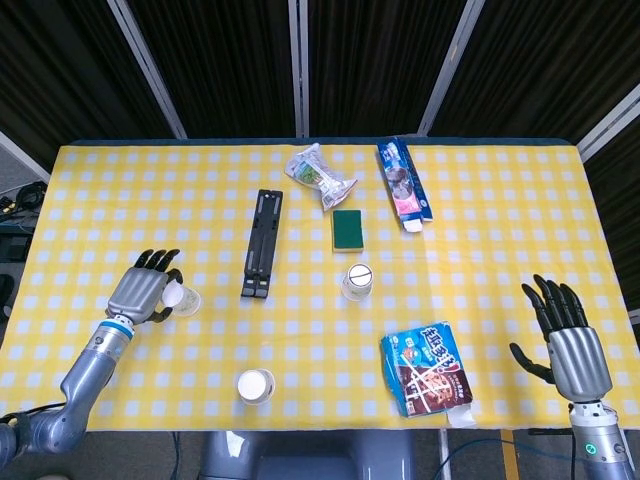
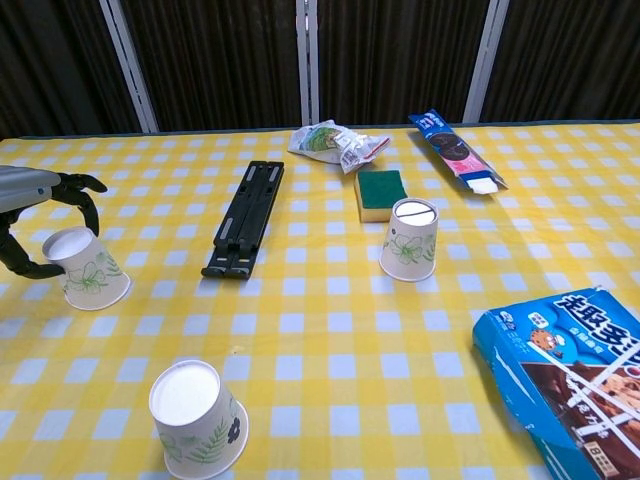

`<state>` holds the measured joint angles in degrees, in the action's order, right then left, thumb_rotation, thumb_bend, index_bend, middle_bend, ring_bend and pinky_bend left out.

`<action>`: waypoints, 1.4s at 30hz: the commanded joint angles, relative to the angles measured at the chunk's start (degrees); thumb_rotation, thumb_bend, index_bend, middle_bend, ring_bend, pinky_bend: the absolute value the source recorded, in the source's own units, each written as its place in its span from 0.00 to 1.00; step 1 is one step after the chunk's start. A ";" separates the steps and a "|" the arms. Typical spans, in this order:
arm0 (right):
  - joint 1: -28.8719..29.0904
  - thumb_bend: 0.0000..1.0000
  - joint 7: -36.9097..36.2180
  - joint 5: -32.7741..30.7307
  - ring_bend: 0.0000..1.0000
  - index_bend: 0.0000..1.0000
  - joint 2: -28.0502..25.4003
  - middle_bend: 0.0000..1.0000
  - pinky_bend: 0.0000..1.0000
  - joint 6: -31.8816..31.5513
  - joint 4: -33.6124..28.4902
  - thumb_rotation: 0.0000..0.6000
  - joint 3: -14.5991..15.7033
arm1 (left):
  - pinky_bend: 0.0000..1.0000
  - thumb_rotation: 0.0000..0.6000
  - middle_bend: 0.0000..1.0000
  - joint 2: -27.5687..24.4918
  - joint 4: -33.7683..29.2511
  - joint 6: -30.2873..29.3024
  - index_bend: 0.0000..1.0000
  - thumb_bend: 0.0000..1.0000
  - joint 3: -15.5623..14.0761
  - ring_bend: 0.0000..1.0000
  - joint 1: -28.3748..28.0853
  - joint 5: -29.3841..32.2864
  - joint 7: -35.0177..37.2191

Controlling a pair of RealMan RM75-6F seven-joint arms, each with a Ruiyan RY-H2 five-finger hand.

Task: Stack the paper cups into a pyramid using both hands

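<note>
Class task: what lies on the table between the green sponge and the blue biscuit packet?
One upside-down paper cup stands between green sponge and blue biscuit packet; head view shows it.

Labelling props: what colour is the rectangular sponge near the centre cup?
Green-topped sponge with a yellow base, clearest in chest view.

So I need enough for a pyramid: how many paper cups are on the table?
3. One cup sits at the left, with the left hand around it; one is near the front edge; one stands mid-table, in front of the sponge. None seem hidden.
</note>
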<state>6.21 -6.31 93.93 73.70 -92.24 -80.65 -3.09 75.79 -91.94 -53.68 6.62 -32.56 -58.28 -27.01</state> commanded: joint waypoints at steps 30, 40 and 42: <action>0.05 0.15 0.60 -0.12 0.00 0.00 0.25 0.00 0.00 0.27 0.17 1.00 -0.03 | 0.00 1.00 0.00 -2.50 -11.80 -7.51 0.38 0.33 -11.56 0.00 3.85 -28.34 5.88; 0.00 0.15 0.21 -0.29 0.00 0.00 0.11 0.00 0.00 0.15 0.12 1.00 -0.19 | 0.00 1.00 0.00 -1.53 -13.05 -6.01 0.37 0.33 -14.83 0.00 4.24 -32.66 5.78; 0.00 0.15 0.13 -0.32 0.00 0.00 0.08 0.00 0.00 0.12 0.11 1.00 -0.22 | 0.00 1.00 0.00 -1.35 -13.09 -5.89 0.37 0.33 -15.26 0.00 4.40 -33.18 5.50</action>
<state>6.21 -6.19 93.61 73.77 -92.12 -80.54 -3.31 74.34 -104.98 -59.64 -8.52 -28.24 -91.33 -21.40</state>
